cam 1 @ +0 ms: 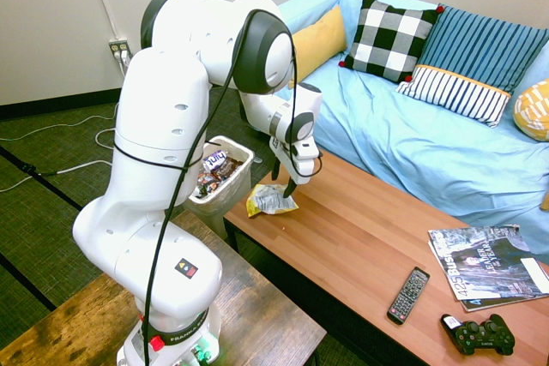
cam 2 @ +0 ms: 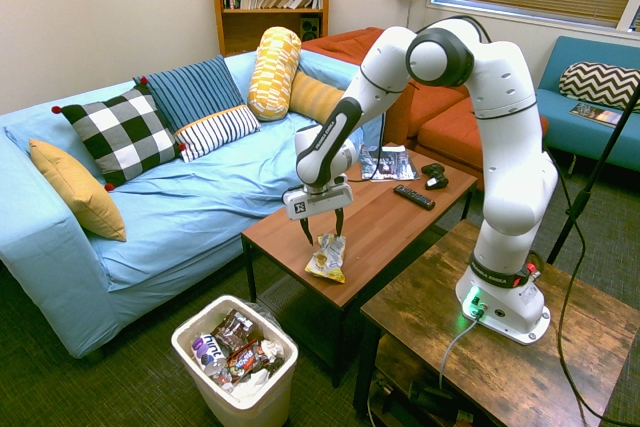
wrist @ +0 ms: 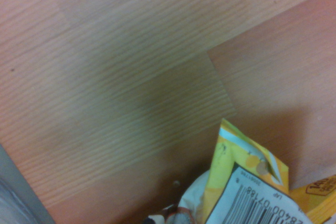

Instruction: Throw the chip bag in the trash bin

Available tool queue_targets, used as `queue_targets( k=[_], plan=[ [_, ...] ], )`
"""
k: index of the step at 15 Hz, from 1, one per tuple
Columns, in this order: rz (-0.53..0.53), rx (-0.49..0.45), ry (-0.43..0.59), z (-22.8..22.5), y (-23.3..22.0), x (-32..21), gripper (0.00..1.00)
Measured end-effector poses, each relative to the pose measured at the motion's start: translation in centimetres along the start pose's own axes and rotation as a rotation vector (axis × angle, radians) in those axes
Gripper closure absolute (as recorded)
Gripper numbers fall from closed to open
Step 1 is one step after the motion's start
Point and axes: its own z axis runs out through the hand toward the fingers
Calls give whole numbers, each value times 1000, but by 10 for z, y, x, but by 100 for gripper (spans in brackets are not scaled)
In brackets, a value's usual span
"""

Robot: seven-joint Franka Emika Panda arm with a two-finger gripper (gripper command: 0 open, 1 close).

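Gripper's wide open right at the chip bag, no grip yet; from the second exterior camera, trash bin sits around 7 o'clock of it.

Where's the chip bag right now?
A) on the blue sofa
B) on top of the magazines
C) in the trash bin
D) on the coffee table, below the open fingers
D: the chip bag lies on the coffee table, with the gripper open just above its far end.
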Motion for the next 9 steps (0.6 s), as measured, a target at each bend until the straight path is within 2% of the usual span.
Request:
queue_targets(
  k=[1, 9],
  plan=[
    [-1, -6, 0, 5, -3, -1, 100],
    [11, -34, -15, 22, -10, -3, 100]
  ],
)
